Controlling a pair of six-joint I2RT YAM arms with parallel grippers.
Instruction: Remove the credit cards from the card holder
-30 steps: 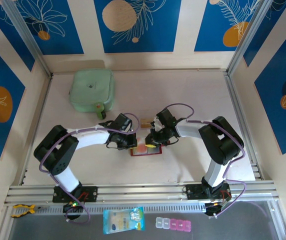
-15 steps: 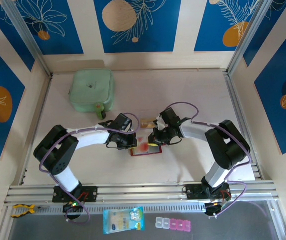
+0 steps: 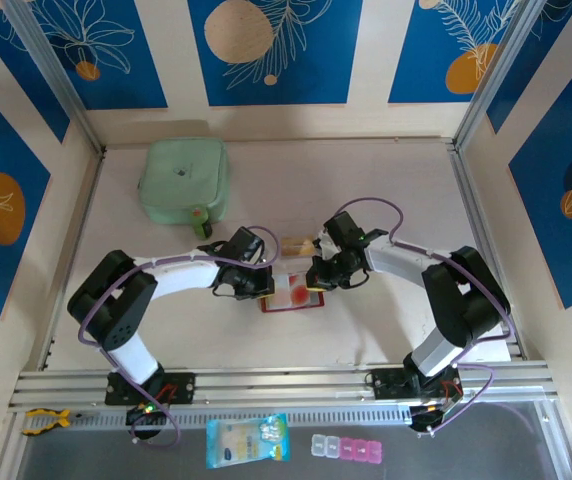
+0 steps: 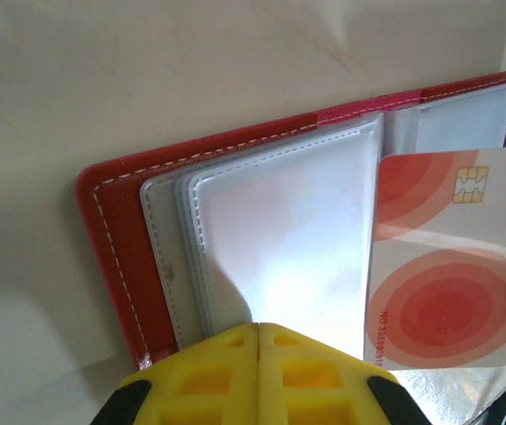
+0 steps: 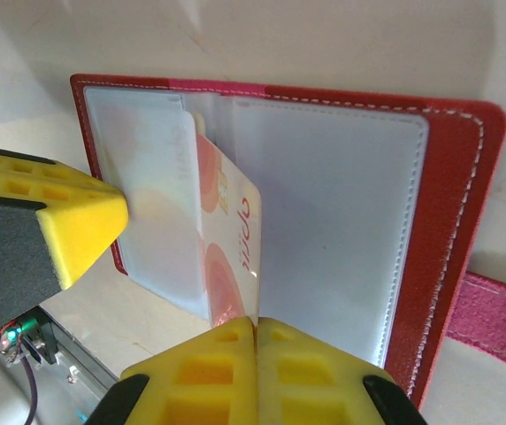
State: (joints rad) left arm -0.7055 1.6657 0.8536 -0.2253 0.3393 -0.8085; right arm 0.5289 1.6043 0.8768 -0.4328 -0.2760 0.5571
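**Left arm:** The elbow is folded out to the left and the forearm is laid across toward the middle of the table (image 3: 386, 190), with the wrist pitched down. The left tool (image 4: 257, 343) is seen with its yellow pads pressed together. Its tips are set at the edge of the clear pockets (image 4: 279, 230). Whether a pocket leaf is caught between the pads cannot be told.

**Right arm:** The pose is mirrored, with the elbow out to the right, the forearm brought in leftward and the wrist pitched down opposite the left one. The right tool (image 5: 255, 343) is closed on the corner of a credit card (image 5: 226, 221). The card's edge is seen running into the seam between the pads.

**Card holder** (image 3: 291, 297)**:** It is laid open and flat at the middle of the table, between the two tools, red cover down and pockets up. The closing tab (image 5: 496, 310) is spread on the table at one side.

**Contents:**
- The pinched credit card, pale with red-orange rings and a chip, sits askew and partway out of a pocket near the fold.
- Faint orange shapes are seen through the film of the neighbouring pocket. Whether they belong to a further card cannot be told.

**Elsewhere on the table:**
- A yellow-orange card (image 3: 297, 243) is noted flat on the table just beyond the holder, apart from it.
- A green pouch (image 3: 184, 180) is noted well apart, at the far left.
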